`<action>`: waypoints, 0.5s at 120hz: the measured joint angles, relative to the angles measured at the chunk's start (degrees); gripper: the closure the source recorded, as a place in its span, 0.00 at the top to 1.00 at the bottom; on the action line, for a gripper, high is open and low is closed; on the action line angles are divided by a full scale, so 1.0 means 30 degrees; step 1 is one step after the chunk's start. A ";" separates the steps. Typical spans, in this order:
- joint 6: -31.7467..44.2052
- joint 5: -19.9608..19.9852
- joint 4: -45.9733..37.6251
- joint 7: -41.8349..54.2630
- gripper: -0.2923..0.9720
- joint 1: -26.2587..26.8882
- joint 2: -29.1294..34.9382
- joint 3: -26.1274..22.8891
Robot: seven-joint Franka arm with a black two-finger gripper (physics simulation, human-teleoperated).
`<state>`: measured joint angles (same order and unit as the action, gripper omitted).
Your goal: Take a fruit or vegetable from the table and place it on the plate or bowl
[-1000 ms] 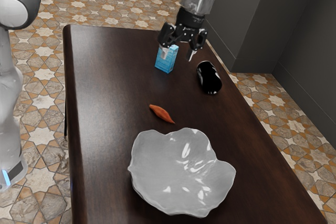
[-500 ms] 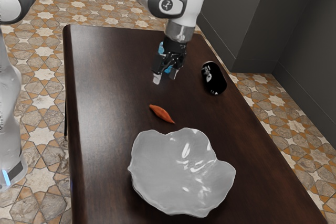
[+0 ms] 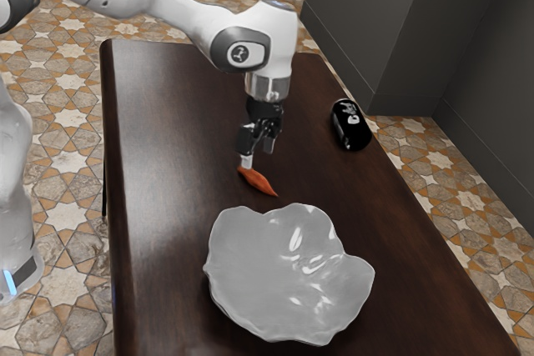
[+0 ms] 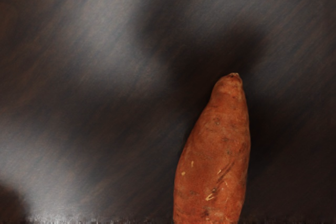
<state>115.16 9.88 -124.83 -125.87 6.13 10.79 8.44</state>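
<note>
An orange-brown sweet potato (image 3: 257, 180) lies on the dark wooden table (image 3: 167, 164), just behind the pale wavy-edged plate (image 3: 288, 273). My gripper (image 3: 256, 152) hangs right above the sweet potato's far end, open, with nothing between its fingers; one light fingertip (image 3: 244, 160) nearly reaches it. In the wrist view the sweet potato (image 4: 215, 156) shows close under my hand, lengthwise on the table (image 4: 94, 77).
A black can (image 3: 351, 125) lies on its side toward the exterior view's right, near the table's edge. Patterned floor tiles surround the table, and a dark wall stands behind it at the right.
My arm has swung from the blue carton at the back down toward the sweet potato. The black can has shifted a little to the exterior view's right.
</note>
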 joint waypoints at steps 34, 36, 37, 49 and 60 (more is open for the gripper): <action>0.1340 0.0053 -0.0054 0.0021 0.77 -0.0495 -0.0197 -0.0021; 0.1388 0.0056 -0.0055 0.0025 0.77 -0.0484 -0.0231 -0.0062; 0.1413 0.0059 -0.0056 0.0026 0.77 -0.0476 -0.0256 -0.0083; 0.1777 0.0142 -0.0568 0.0045 0.77 -0.0495 -0.0295 -0.0187; 0.2340 0.0192 -0.1477 0.0065 0.77 -0.0551 -0.0163 -0.0203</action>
<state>122.18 10.46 -129.26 -125.67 4.47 10.30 7.83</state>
